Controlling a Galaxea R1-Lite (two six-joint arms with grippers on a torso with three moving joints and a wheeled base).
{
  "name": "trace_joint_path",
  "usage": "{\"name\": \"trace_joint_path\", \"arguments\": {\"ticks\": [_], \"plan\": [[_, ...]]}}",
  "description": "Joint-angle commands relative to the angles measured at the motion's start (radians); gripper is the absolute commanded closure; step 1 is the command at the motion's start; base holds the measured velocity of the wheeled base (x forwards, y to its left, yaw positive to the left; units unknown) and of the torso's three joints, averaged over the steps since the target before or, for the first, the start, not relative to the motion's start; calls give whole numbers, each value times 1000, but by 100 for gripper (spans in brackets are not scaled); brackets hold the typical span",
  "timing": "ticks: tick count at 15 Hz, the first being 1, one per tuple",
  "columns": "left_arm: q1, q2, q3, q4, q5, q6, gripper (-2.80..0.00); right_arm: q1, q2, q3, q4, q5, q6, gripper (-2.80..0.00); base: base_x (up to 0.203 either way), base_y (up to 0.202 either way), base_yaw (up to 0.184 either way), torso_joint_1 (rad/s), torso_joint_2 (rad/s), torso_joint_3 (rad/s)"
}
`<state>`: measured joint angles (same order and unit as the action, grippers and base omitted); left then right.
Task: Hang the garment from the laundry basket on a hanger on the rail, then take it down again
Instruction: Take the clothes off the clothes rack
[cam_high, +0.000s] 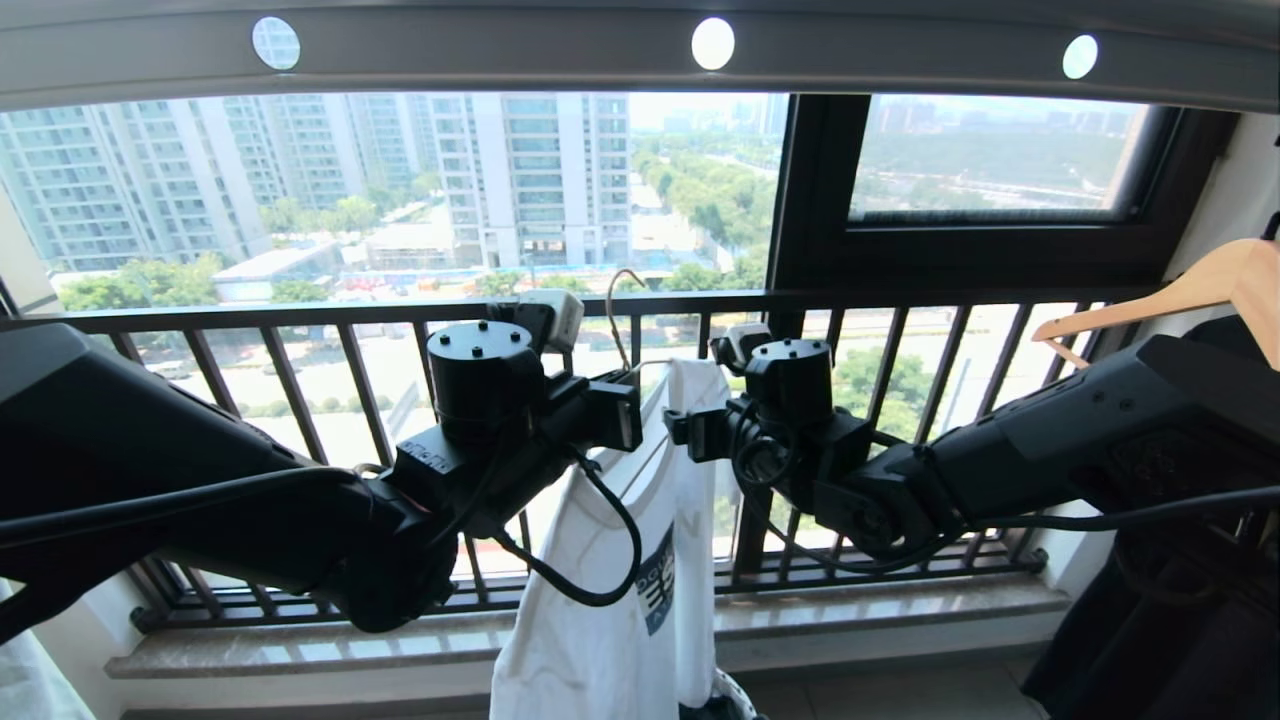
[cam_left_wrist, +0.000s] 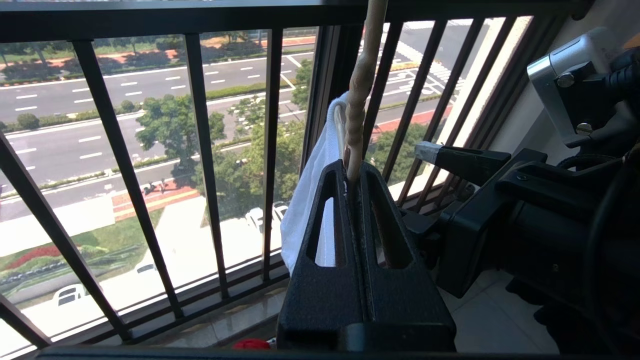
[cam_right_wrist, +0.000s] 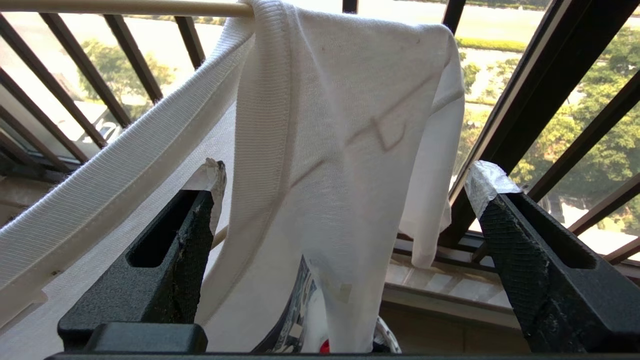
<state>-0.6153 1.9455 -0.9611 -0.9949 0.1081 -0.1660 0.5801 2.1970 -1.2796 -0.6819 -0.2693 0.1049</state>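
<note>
Two black arms are reaching in from either side in the head view, meeting in front of the balcony railing (cam_high: 600, 310). The left hand (cam_high: 628, 410) is gripping the hanger (cam_high: 622, 320) at its twisted neck, with the hook rising above it. The T-shirt (cam_high: 610, 600) is hanging down from the hanger between the two hands, its dark blue print facing right. The right hand (cam_high: 685, 430) is sitting just beside the shirt's upper edge. Overhead, the rail (cam_high: 640, 50) with its round holes is running across the top, well apart from the hook. A wooden hanger (cam_high: 1190, 290) is showing at far right.

From the left wrist, the left hand (cam_left_wrist: 354, 175) is pinching fully closed on the hanger (cam_left_wrist: 361, 85), and the T-shirt (cam_left_wrist: 312, 180) is drooping beyond the fingers.

From the right wrist, the right hand (cam_right_wrist: 345, 185) is standing wide apart, holding nothing. The T-shirt (cam_right_wrist: 330, 150) is draping over the hanger (cam_right_wrist: 125, 7) between its fingers (cam_right_wrist: 505, 210), and whether they are touching the cloth is unclear.
</note>
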Motion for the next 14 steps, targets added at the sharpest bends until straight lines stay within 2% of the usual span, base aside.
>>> {"name": "trace_joint_path", "arguments": {"ticks": [1, 6, 7, 14], "plan": [[0, -4, 1, -6, 1, -1, 0, 1, 2, -7, -8, -15, -1, -280, 0, 0, 0, 0, 0, 0], [-1, -18, 12, -5, -1, -3, 0, -52, 44, -70, -5, -37, -2, -280, 0, 0, 0, 0, 0, 0], [-3, -19, 12, -5, -1, -3, 0, -61, 48, -79, -4, -38, -2, 0, 0, 0, 0, 0, 0, 0], [-10, -1, 24, -5, -2, 2, 0, -80, 50, -98, -10, -37, 2, 0, 0, 0, 0, 0, 0, 0]]}}
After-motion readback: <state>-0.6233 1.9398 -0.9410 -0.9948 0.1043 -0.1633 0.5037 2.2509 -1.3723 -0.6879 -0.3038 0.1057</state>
